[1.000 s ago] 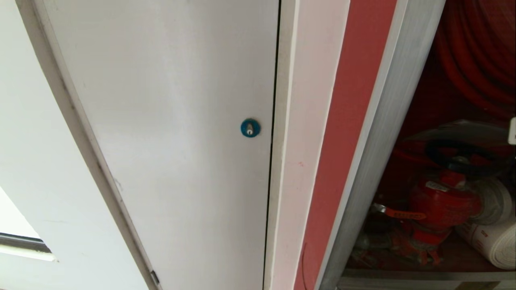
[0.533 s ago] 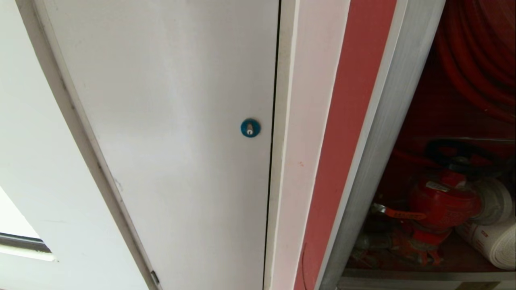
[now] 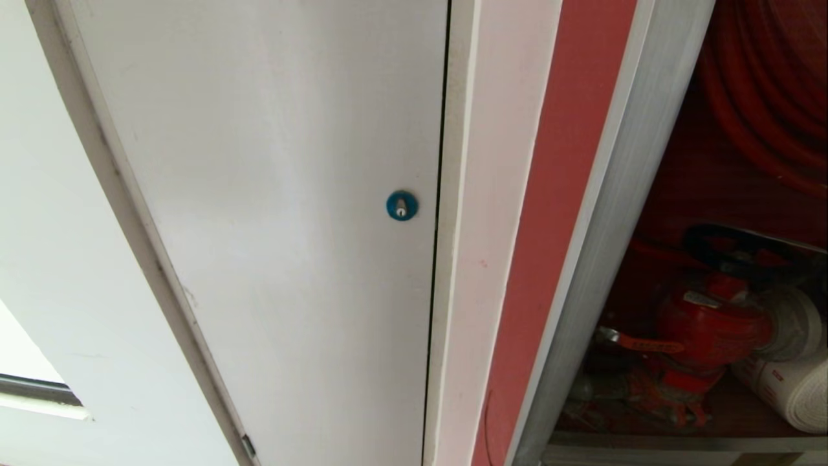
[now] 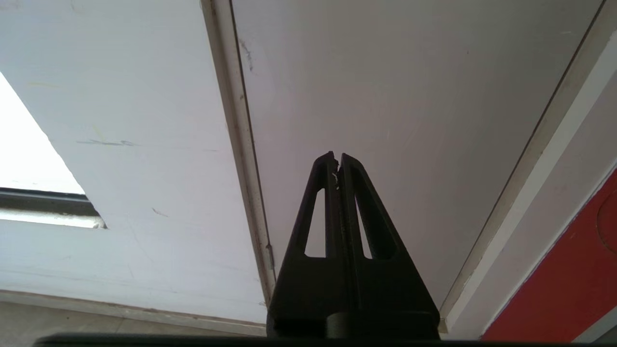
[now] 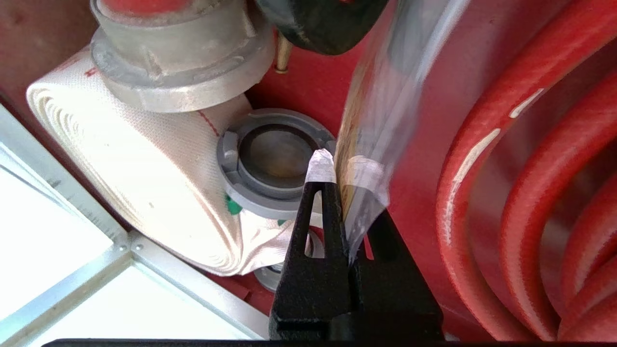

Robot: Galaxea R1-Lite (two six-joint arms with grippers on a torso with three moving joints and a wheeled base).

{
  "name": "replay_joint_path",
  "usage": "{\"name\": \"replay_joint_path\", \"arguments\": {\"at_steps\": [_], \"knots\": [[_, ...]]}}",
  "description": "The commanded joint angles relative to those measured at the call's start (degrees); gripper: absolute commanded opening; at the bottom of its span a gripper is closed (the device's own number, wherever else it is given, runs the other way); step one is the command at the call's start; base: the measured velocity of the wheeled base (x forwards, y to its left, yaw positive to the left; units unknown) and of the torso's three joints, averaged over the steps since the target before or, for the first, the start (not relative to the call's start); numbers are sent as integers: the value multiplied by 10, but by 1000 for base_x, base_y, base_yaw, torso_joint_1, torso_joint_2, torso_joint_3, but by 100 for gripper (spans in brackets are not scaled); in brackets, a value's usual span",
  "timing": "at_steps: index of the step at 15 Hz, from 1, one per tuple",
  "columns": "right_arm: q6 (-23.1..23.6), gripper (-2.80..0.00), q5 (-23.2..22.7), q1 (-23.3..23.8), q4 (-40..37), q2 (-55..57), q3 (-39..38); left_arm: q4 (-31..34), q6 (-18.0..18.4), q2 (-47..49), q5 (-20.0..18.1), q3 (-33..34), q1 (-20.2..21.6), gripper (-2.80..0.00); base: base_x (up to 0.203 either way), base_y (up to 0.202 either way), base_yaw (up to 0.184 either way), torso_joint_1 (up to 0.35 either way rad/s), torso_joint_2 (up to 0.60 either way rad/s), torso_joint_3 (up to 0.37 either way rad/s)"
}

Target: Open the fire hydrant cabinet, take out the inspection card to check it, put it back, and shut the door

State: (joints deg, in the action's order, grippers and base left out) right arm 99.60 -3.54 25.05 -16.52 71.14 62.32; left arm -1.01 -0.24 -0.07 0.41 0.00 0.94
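Observation:
The fire hydrant cabinet (image 3: 608, 246) stands open at the right of the head view, with its red valve (image 3: 708, 330), white rolled hose (image 3: 792, 388) and red hose reel (image 3: 763, 84) showing. In the right wrist view my right gripper (image 5: 340, 168) is inside the cabinet, shut on the inspection card (image 5: 376, 96). The card is a pale sheet in a clear sleeve, seen edge-on between the taped fingertips (image 5: 320, 166), and it rises beside the red hose reel (image 5: 530, 168). The door is out of view. My left gripper (image 4: 337, 159) is parked and shut, holding nothing.
A plain white panel door (image 3: 272, 194) with a round blue lock (image 3: 402, 206) fills the left of the head view. Near my right gripper are the rolled hose (image 5: 144, 159), a grey coupling (image 5: 274, 159), the valve's metal outlet (image 5: 178, 62) and the cabinet's aluminium frame (image 5: 96, 226).
The pale card that lay above the valve's black handwheel in the head view a second ago has thinned to a line. Nothing else has shifted.

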Motion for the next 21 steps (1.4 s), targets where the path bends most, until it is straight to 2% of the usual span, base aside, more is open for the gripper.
{"name": "replay_joint_path", "arguments": {"at_steps": [1, 4, 8, 9, 21], "knots": [[17, -280, 1, 0, 17, 10, -1, 0, 0, 1, 0, 4, 0, -280, 0, 0, 0, 0, 0, 0], [39, -280, 12, -9, 90, 24, 2, 0, 0, 1, 0, 4, 0, -280, 0, 0, 0, 0, 0, 0], [41, -280, 13, -26, 96, 24, 4, 0, 0, 1, 0, 4, 0, -280, 0, 0, 0, 0, 0, 0], [41, 0, 13, -26, 96, 24, 3, 0, 0, 1, 0, 4, 0, -280, 0, 0, 0, 0, 0, 0], [39, 0, 25, -26, 107, 37, -32, 0, 0, 1, 0, 4, 0, -280, 0, 0, 0, 0, 0, 0]]}}
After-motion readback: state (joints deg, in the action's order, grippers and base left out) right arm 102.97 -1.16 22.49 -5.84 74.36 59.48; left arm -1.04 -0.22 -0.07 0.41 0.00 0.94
